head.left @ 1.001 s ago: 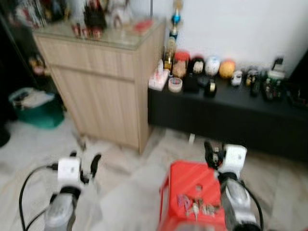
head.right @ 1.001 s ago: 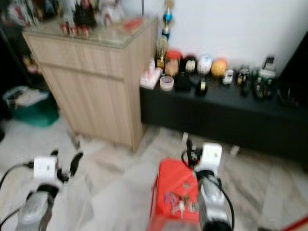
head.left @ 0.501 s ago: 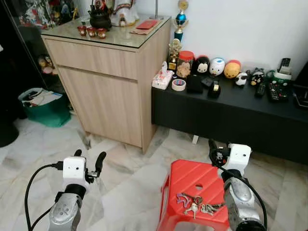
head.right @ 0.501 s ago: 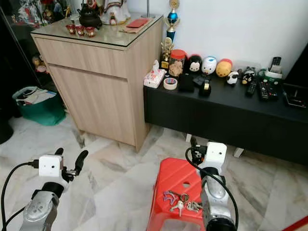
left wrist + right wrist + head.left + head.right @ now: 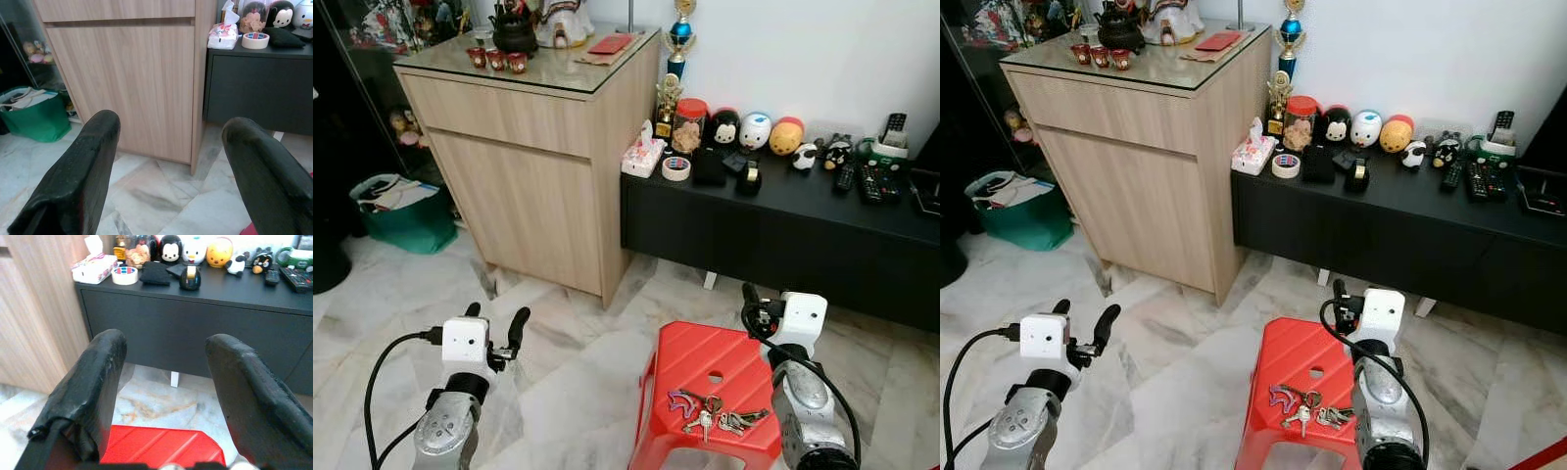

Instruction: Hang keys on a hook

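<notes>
A bunch of keys with a purple fob lies on the top of a red plastic stool, near its front edge. My right gripper hovers open over the stool's far right corner, a little beyond the keys and apart from them; its fingers point at the black bench with nothing between them. Over the marble floor to the left of the stool my left gripper is held open, its fingers empty and facing the wooden cabinet.
A light wooden cabinet with a glass top stands ahead on the left. Beside it runs a low black bench carrying toys, tape and remotes. A green basket sits at the far left. Marble floor lies between my arms.
The blur of a second ago has cleared and the whole picture has shifted slightly, so the camera moved. Both grippers keep the same open pose and the keys stay on the stool.
</notes>
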`<state>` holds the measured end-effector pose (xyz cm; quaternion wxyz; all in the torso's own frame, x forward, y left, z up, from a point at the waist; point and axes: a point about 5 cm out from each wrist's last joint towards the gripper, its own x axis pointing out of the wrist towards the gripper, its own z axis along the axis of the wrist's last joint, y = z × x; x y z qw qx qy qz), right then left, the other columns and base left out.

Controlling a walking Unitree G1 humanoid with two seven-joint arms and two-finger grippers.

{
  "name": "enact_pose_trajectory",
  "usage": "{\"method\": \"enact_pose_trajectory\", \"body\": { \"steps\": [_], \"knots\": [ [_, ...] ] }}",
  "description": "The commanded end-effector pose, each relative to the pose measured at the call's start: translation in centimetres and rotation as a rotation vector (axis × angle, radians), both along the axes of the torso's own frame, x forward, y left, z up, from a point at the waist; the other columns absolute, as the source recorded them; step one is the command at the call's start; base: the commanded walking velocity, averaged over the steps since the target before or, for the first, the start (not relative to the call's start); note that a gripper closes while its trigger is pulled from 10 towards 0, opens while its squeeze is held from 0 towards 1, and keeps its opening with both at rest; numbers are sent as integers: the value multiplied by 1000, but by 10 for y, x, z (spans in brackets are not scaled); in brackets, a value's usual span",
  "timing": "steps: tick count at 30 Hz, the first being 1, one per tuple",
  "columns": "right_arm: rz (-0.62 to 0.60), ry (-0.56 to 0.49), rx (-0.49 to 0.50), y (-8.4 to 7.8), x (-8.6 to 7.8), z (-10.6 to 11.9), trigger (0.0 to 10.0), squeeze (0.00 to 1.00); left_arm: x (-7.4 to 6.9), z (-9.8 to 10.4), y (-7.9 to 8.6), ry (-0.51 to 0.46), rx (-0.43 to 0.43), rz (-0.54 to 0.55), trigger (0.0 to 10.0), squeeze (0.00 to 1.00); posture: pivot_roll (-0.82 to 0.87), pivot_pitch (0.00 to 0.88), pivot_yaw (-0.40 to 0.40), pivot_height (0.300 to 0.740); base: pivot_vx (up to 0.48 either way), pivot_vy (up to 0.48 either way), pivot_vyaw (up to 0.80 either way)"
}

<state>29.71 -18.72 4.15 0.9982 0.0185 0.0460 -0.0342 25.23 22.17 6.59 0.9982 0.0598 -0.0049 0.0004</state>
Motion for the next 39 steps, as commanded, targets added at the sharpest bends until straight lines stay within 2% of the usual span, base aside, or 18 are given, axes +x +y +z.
{"method": "enact_pose_trajectory", "body": {
  "steps": [1,7,18,22,39],
  "knots": [
    [3,5,-6,0,2,2,10000,0,1,2,2,-7,4,2,10000,0,68,0,-17,740,0,0,0],
    [23,12,-32,5,2,2,10000,0,-1,1,1,-5,-1,7,10000,0,68,0,-20,740,0,0,0],
    [30,22,-44,3,3,3,10000,0,-3,0,0,-1,-4,11,10000,0,71,0,-27,677,0,0,0],
    [42,-15,-34,4,3,7,10000,0,-4,-1,0,1,-5,12,10000,0,73,0,-27,677,0,0,0],
    [60,27,-68,6,3,2,10000,0,-3,1,-1,1,-7,8,10000,0,76,0,-24,672,0,0,0]
  ]
}}
